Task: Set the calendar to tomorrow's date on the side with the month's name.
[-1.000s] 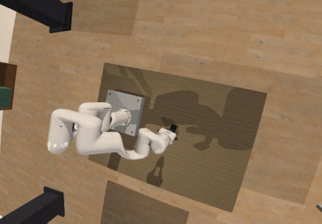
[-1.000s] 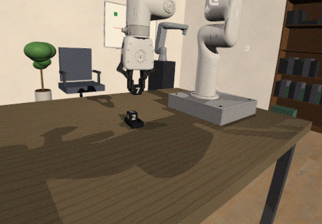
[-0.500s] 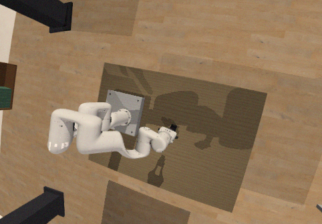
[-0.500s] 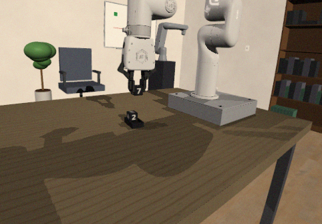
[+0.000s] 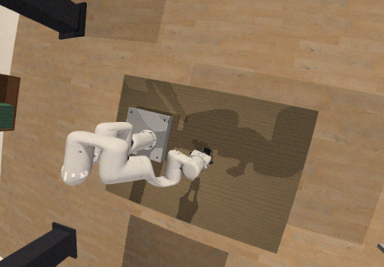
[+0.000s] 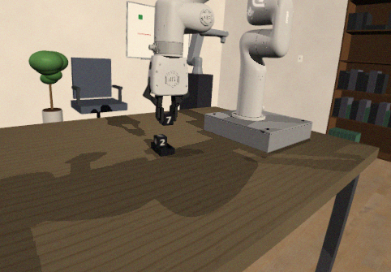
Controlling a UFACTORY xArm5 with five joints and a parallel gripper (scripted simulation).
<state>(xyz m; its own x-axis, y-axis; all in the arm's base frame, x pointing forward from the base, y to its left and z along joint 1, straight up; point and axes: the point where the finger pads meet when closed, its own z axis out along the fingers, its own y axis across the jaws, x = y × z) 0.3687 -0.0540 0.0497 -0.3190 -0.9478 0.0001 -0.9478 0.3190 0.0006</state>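
Observation:
In the exterior view, my gripper (image 6: 167,118) points down and is shut on a dark cube (image 6: 168,119) whose near face shows a white 7. It hangs a short way above the small dark calendar tray (image 6: 163,148) on the table. A second dark cube (image 6: 161,140) stands in the tray's left half and shows an upright 2. The tray's right half looks empty. From overhead, the gripper (image 5: 207,154) covers most of the tray, and only a dark corner (image 5: 206,150) shows.
The robot's grey base plate (image 6: 259,129) stands on the table to the right of the tray. The table's right edge (image 6: 365,157) is beyond it. An office chair (image 6: 95,88), a plant (image 6: 49,79) and a bookshelf (image 6: 365,71) stand off the table.

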